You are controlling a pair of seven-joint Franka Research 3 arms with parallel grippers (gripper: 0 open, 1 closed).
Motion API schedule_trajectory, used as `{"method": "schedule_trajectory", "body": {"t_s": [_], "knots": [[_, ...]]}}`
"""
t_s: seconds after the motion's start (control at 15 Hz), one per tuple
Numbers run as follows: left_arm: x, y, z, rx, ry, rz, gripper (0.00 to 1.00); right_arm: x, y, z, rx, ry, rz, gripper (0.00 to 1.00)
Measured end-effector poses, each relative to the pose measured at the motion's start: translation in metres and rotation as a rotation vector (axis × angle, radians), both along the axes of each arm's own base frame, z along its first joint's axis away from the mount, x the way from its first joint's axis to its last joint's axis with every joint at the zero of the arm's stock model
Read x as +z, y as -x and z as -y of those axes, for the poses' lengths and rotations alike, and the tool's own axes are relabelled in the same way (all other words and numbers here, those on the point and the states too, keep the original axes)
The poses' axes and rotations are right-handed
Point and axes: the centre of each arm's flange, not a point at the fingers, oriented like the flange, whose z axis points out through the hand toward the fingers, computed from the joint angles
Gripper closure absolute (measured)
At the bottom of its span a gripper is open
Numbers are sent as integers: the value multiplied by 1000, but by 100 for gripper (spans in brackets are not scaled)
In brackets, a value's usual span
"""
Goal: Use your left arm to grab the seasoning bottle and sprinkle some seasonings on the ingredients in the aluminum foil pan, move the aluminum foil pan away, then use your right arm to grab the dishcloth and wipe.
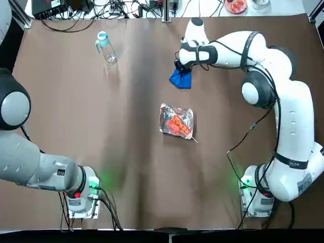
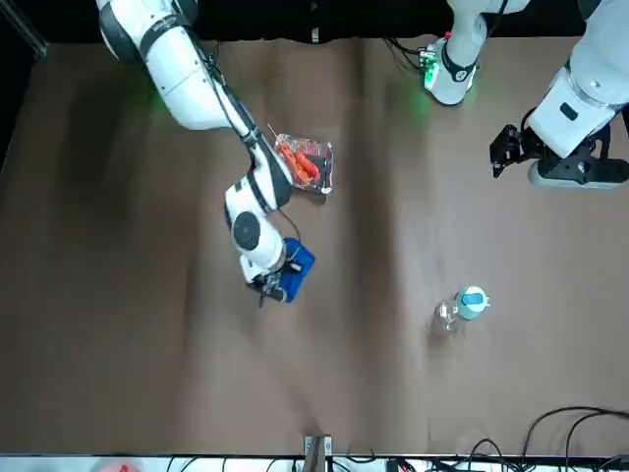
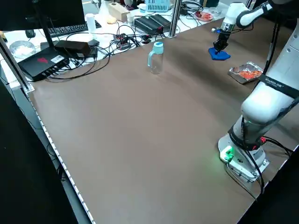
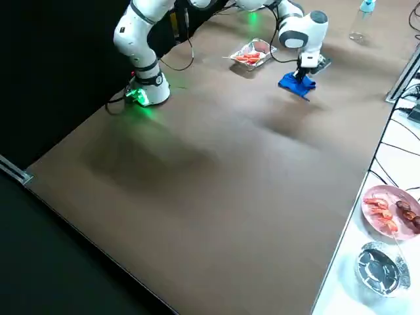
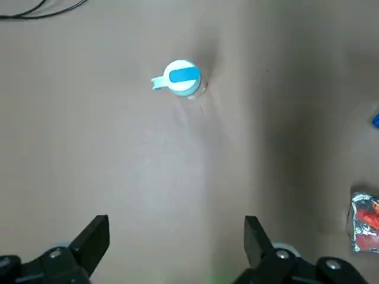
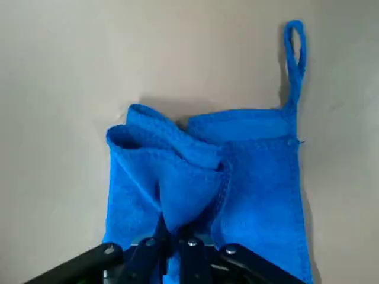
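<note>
Right claw: the right gripper [image 6: 172, 236] pinches a fold of the blue cloth [image 6: 254, 183] between its closed fingers, low at the table beyond the foil pan.
Left claw: the left gripper [image 5: 177, 242] is open and holds nothing, raised over the robot's left side of the table [image 1: 71, 121].
Bottle: the clear bottle with a light-blue cap [image 1: 107, 49] stands upright toward the far left, apart from both claws.
Pan: the foil pan [image 1: 176, 121] sits near mid-table, orange-red food [image 1: 178, 125] inside and a thin stick [image 1: 194, 139] jutting past its rim.
Cloth risk: only a bunched fold is gripped, so a hard drag could pull the cloth loose or wipe with a crumpled wad.
Pan risk: a wipe swung back toward the robot could catch the stick or the light foil, shoving the pan or spilling food.
Arm risk: the right arm's loose cable [image 1: 243, 136] loops near the pan's side and might snag on it during a low sweep.
Edges: the far table edge, with cables [image 1: 109, 9] and a bowl of red food [image 1: 235, 5] past it, limits a forward stroke.
Open room: bare tabletop lies between bottle and cloth, the likelier wiping lane.
</note>
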Motion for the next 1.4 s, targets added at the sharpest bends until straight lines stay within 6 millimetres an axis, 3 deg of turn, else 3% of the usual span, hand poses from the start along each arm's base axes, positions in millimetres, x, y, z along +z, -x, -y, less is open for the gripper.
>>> {"method": "schedule_trajectory", "body": {"t_s": [0.2, 0.4, 0.47, 0.53, 0.73, 0.93, 1.2, 1.4], "knots": [[-6, -1, -2, 14, 1, -13, 0, 0, -18, 30, -34, 14, -9, 90], [-16, -2, -2, 34, 42, -33, 0, 0, -18, 29, -40, 11, -6, 90], [-21, -3, -3, 41, 47, -33, 0, 0, -16, 23, -39, 4, 5, 90], [-29, -6, -8, 51, 49, -39, 0, -1, -6, -3, -58, -24, 52, 90], [-35, -6, -12, 58, 47, -44, 0, -2, 19, -49, -61, -58, 102, 90], [-34, -5, -18, 68, 46, -43, 0, -2, 35, -69, -63, -63, 101, 90], [-40, 1, -21, 71, 41, -57, 0, -3, 25, -55, -74, -49, 83, 90], [-44, 3, -21, 64, 38, -64, 0, -2, 3, -10, -16, 3, -1, 90]]}}
